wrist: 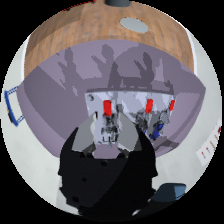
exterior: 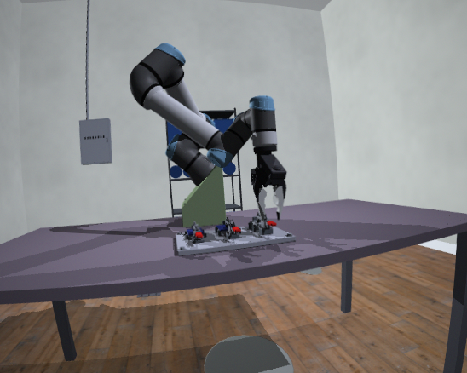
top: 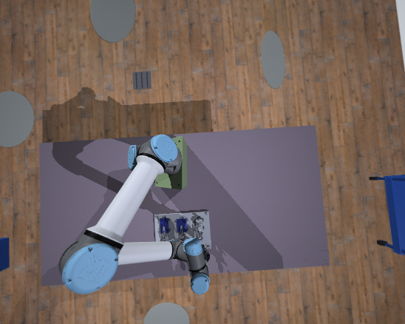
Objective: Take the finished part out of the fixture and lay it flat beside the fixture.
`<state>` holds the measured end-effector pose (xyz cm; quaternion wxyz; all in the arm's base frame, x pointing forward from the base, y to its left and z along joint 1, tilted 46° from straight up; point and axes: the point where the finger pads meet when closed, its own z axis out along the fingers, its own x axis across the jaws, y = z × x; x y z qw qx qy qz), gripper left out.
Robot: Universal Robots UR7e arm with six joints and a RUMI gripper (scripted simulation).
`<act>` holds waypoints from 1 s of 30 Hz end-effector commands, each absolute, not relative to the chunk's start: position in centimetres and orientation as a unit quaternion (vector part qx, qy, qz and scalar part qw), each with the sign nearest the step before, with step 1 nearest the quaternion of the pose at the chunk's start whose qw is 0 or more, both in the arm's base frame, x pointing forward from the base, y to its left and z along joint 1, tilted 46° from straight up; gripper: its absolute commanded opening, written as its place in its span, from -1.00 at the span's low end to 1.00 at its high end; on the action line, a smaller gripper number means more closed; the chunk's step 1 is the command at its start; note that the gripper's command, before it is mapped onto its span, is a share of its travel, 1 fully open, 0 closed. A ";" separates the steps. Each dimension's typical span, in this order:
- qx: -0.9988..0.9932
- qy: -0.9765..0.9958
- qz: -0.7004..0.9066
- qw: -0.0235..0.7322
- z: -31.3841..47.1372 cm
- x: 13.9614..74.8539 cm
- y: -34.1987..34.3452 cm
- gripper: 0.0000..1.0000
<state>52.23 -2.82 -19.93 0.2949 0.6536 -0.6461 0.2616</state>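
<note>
My claw (exterior: 269,209) hangs partly open, gripping nothing, directly above the finished part (wrist: 108,124) at the right-hand station of the fixture (exterior: 236,243). In the wrist view the part sits between my fingertips toward 12 o'clock, its long axis indistinct. The top view shows the two blue blanks (top: 164,223) (top: 181,223) at 9 o'clock of it; my wrist hides the claw there.

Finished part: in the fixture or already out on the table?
In. The grey finished part sits at its fixture station, and the fingers of the open gripper hold nothing.
</note>
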 end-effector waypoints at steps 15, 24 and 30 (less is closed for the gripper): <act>0.654 -0.646 0.262 0.294 -21.6 52.2 -4.6 -0.44; 0.654 -0.646 0.262 0.294 -21.6 52.2 -4.6 -0.44; 0.654 -0.646 0.262 0.294 -21.6 52.2 -4.6 -0.44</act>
